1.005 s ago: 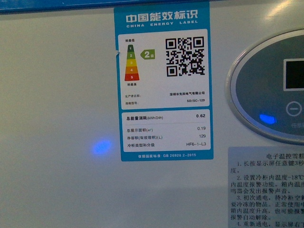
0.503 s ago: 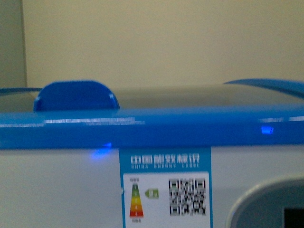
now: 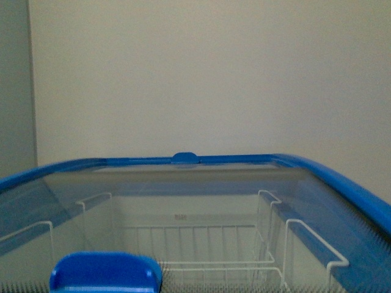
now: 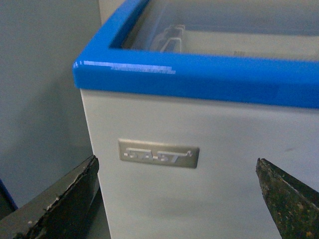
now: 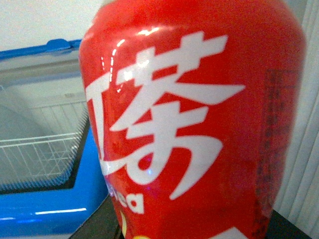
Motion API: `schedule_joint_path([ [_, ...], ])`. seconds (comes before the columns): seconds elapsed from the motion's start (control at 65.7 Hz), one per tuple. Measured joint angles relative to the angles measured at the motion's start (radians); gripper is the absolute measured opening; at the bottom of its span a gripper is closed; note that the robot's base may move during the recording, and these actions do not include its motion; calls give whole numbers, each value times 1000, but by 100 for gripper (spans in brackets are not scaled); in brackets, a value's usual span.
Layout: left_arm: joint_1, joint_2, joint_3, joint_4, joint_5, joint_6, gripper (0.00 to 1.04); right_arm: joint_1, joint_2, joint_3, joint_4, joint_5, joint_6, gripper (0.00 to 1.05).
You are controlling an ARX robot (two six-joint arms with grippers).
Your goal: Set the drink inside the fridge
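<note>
Red label with white lettering fills the right wrist view: that is the bottle [image 5: 199, 124], close against the camera and raised to about the level of the fridge [image 3: 342, 183] rim. The right tool [image 5: 192, 226] shows only as dark slivers on either side of the bottle's lower part. You can take it as pinching the bottle, though the contact itself is hidden.

Your left tool [image 4: 177, 167] is spread wide with nothing between its fingers. It faces the fridge's white outer wall, level with the metal nameplate [image 4: 158, 153] just under the blue rim.

You look to be in the carrying step: bottle in hand, fridge reached, nothing put in yet. The glass lid [image 3: 183, 201] seems to lie shut over the opening, with its blue handle [image 3: 104, 271] at the near edge. So the next move probably falls to the free left tool. It would have to rise above the rim, catch that handle and slide the glass aside before the bottle can go down.

Inside, white wire baskets [image 3: 201, 244] hang along both sides and across the far end. Through the glass they look empty, though their floors are only partly in view.
</note>
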Motion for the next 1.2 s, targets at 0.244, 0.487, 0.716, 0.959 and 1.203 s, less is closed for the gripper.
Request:
schedule_joint_path([
  [0.244,0,0,0,0,0,0,97,0,0,0,0,0,0,36],
  [0.487,0,0,0,0,0,0,97,0,0,1,0,-1,0,36],
  [0.716,0,3,2,-4,-3,-10,97,0,-1,1,0,2,0,36],
  [0.959,64,655,195,296,107,-153,97,1,-1,1,0,3,0,36],
  [1.203,21,1127,299,744,393,450,97,1,-1,1,0,0,0,36],
])
